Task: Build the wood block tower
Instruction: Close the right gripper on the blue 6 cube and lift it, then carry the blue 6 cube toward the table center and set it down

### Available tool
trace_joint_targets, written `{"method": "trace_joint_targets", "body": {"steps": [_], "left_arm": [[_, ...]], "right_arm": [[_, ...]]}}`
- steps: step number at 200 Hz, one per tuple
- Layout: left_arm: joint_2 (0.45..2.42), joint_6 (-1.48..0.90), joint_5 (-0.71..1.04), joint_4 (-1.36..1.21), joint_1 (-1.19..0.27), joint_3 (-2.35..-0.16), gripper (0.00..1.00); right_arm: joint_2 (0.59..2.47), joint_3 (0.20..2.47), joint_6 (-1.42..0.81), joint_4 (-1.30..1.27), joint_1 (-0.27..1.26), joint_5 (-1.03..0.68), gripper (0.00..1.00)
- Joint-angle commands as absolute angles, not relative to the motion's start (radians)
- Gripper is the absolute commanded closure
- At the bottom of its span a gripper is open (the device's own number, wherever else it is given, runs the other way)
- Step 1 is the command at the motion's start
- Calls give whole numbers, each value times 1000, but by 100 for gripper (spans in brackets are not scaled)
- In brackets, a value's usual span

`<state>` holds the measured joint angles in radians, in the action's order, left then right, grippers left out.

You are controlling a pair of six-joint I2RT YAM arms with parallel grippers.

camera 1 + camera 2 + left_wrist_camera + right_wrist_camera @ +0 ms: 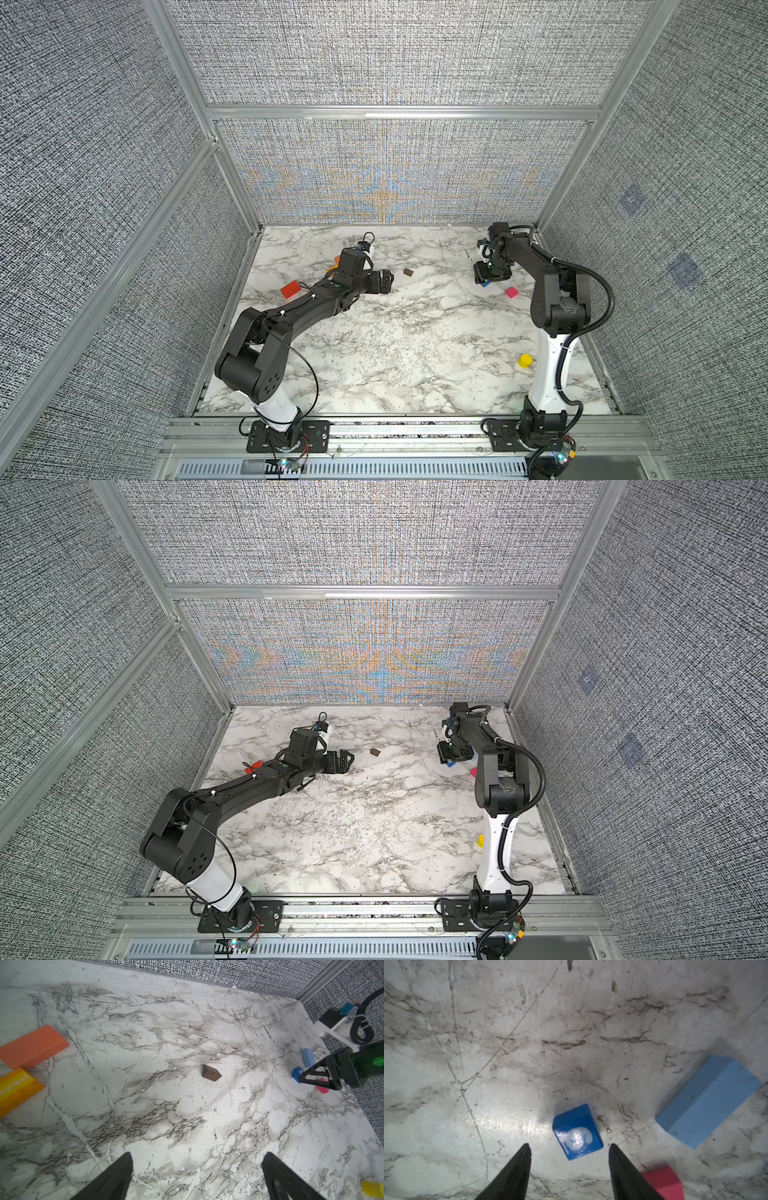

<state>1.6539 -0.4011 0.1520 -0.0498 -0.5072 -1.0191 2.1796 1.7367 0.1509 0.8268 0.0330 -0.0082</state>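
Wood blocks (290, 289) lie scattered on the white marble tabletop (415, 353), no tower begun. Right gripper (569, 1145) hangs empty, jaws parted, over a small glossy dark blue wooden cube (577, 1132) sitting skewed; closing could twist it away. Left gripper (198, 1153) gapes wide, empty.

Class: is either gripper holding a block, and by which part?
Nothing is held. The left gripper is open and empty; the right gripper is open, the dark blue block lying on the table between its fingertips.
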Motion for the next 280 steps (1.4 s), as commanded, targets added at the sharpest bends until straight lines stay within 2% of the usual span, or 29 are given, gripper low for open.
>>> {"method": "trace_joint_targets", "body": {"steps": [1, 36, 72, 139, 204, 280], "left_arm": [[1644, -396, 138, -35, -507, -1017, 1], [1632, -396, 132, -19, -507, -1018, 1], [1621, -397, 130, -13, -507, -1011, 1], [1602, -402, 122, 9, -506, -1007, 1], [1508, -444, 96, 70, -506, -971, 1], [1367, -492, -4, 189, -506, -876, 1]], "right_arm": [[2198, 1760, 138, 854, 30, 2, 39], [2228, 1787, 129, 864, 25, -2, 50], [2250, 1797, 127, 870, 24, 8, 54], [2232, 1778, 103, 865, 29, 8, 74], [2134, 1714, 43, 865, 82, 11, 77], [1993, 1547, -184, 797, 310, 58, 78]]}}
